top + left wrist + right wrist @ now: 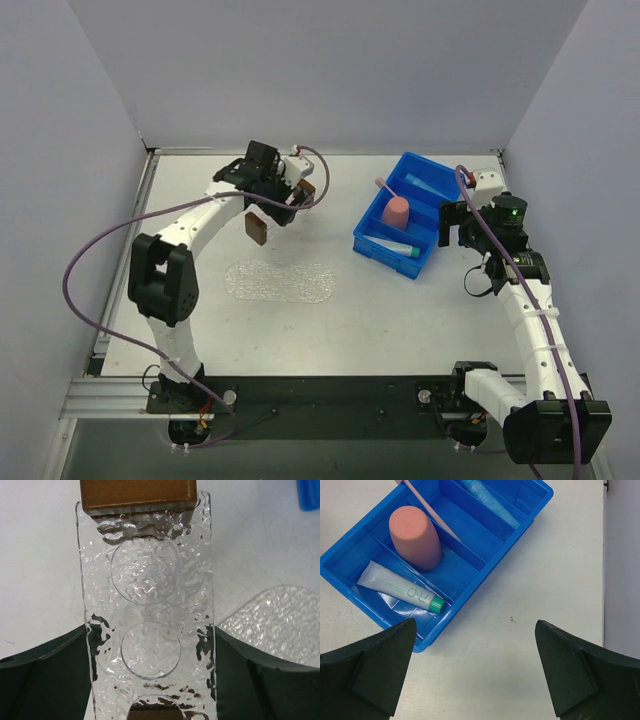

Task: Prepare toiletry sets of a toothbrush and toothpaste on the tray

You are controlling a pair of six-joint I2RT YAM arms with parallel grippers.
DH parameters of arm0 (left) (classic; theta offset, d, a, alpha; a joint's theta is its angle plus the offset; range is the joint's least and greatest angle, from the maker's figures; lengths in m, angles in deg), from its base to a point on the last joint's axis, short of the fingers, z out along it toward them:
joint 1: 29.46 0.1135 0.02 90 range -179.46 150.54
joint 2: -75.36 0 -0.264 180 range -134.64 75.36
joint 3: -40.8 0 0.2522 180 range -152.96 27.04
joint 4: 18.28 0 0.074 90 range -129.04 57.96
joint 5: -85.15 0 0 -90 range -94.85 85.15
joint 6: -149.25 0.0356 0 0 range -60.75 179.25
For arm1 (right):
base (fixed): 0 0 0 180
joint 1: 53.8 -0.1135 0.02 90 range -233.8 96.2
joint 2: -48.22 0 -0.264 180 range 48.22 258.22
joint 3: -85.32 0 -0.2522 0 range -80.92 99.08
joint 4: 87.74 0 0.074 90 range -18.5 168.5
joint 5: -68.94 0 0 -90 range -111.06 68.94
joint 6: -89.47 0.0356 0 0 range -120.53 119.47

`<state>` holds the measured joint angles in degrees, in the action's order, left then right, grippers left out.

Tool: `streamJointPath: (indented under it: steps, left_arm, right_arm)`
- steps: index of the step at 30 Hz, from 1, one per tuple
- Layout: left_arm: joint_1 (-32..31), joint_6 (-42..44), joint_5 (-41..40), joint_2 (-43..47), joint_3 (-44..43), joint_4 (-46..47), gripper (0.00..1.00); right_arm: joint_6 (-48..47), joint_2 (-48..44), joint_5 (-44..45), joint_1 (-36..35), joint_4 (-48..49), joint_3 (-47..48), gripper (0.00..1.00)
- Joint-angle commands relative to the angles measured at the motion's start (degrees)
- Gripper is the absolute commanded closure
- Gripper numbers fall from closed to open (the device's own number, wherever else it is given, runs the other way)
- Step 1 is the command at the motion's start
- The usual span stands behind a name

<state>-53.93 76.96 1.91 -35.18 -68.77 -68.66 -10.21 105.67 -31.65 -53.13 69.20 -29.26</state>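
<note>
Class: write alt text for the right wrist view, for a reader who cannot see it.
A blue divided bin holds a pink cup, a pink toothbrush, a light blue tube and a whitish tube with a teal cap. The right gripper, open and empty, frames the bottom.

You've got a blue bin at the far right of the white table, sitting skewed to the table edges. It's split into four compartments, as the right wrist view shows best. A pink cup stands in one of the middle ones, closed end up. One blue corner of the bin pokes into the left wrist view. Plain pale walls close in the table on three sides.
</note>
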Motion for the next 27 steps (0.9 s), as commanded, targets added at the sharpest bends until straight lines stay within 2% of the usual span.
streamJointPath:
  steps: [1, 5, 11, 15, 27]
  left_arm:
    - [2.75, 14.78, 15.8, 8.49, 7.01, -1.52, 0.51]
    - [4.69, 26.3, 22.49, 14.2, 15.0, -4.42, 0.53]
    - [7.5, 41.68, 31.62, 20.45, 20.92, -12.48, 0.53]
    - [11.89, 58.52, 41.38, 22.73, 24.08, -19.18, 0.52]
    - [13.04, 63.32, 44.56, 20.73, 31.74, -12.51, 0.51]
  right_arm:
    - [-0.26, -0.23, -0.57, -0.32, 0.42, 1.16, 0.0]
    - [-0.26, -0.15, -0.75, -0.32, 0.42, 1.16, 0.0]
    - [-0.26, 0.12, -0.75, -1.72, 0.42, 1.16, 0.0]
    - [-0.26, -0.06, -0.75, -1.63, 0.34, 1.16, 0.0]
    - [-0.35, 0.38, -0.75, -1.72, 0.16, 1.16, 0.0]
